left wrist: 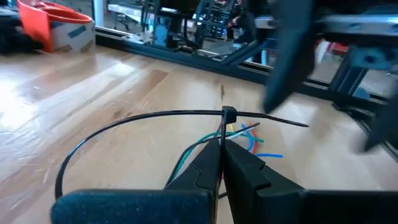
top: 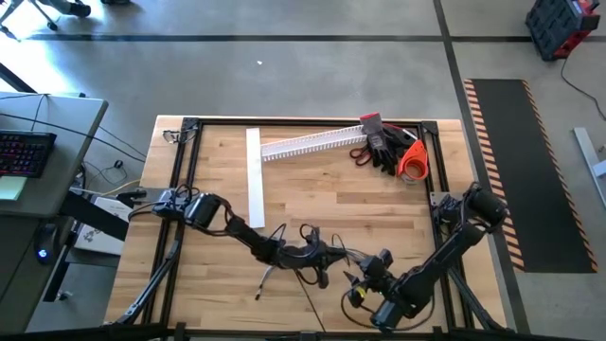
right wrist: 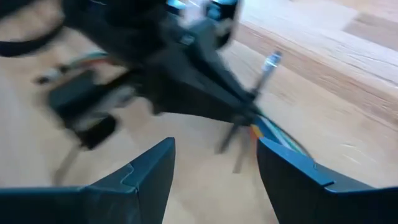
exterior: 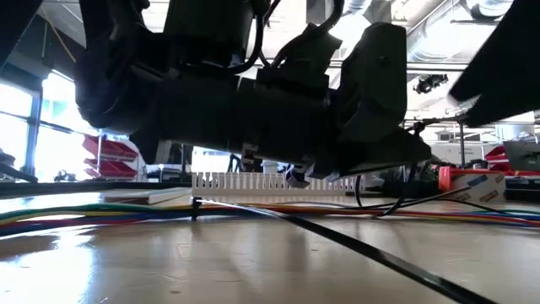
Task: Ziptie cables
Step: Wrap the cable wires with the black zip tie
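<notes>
Near edge of the table, right side: right gripper (right wrist: 214,171), fingers spread with nothing between them, aimed at the left gripper just ahead of it; the right arm reaches in from the table's right edge.
Left gripper (left wrist: 222,163): fingers pressed together, pinching the ziptie just below its head; it sits near the middle of the table's near half, the left arm coming in from the left edge.
Ziptie (left wrist: 149,118): thin black strip bent into a wide loop, its tail passed through its small square head, which stands right at the left gripper's fingertips; the free tail sticks out past the head.
Cables (left wrist: 252,140): green, blue, yellow and red wire ends fan out on the wood just beyond the left fingertips; in the low view the coloured bundle (exterior: 93,213) runs flat across the table.
Fastened ziptie (exterior: 371,249): closed round the cable bundle, its straight black tail sticking out toward the near edge.
Table (top: 312,189): pale wooden top inside a black frame.
Flat white strip (top: 255,175): lies on the left half, running near to far.
White slotted channel (top: 312,144): lies slanted along the far edge.
Far right corner: black gloves (top: 383,147) and an orange tape roll (top: 412,161), touching.
Writing: none readable.
</notes>
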Controlling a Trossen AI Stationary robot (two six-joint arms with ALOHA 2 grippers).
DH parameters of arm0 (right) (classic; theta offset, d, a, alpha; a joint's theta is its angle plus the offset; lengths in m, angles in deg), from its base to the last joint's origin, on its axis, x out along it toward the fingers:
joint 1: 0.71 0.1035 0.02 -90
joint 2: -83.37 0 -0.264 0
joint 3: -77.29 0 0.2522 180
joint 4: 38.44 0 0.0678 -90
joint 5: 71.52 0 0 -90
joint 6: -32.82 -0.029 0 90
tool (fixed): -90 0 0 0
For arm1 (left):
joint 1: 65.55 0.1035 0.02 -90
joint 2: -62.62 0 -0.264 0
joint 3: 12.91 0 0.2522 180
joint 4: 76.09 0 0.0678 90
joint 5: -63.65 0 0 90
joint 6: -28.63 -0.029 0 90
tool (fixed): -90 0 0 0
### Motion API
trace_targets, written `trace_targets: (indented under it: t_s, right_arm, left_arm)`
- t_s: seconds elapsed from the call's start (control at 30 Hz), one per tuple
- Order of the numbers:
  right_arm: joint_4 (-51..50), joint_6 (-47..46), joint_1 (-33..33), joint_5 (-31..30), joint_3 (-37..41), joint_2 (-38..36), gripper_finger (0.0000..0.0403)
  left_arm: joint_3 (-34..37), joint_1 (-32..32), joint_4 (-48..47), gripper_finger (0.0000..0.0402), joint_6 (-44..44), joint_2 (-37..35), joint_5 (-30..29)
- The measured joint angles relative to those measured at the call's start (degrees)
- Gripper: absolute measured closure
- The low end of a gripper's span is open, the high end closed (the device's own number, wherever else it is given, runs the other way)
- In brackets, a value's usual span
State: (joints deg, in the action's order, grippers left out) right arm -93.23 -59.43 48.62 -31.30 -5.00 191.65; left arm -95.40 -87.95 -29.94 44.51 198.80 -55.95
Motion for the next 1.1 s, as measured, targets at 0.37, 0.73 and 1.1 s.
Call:
trace_targets:
  t_s: [0.37,0.73,1.1]
  right_arm:
    - [-2.83,-1.1,-3.66,3.29,0.02,0.17,0.0222]
    - [-1.01,1.67,-4.56,2.93,0.02,0.17,0.0359]
    - [0.72,3.65,-4.24,3.78,0.02,0.16,0.0401]
  left_arm:
    - [0.0,-0.95,-0.07,0.0402,-2.49,0.0,-2.46]
    - [0.0,-0.95,-0.12,0.0402,-2.62,0.02,-2.21]
    - [0.0,-1.6,-1.85,0.036,-11.55,0.02,1.86]
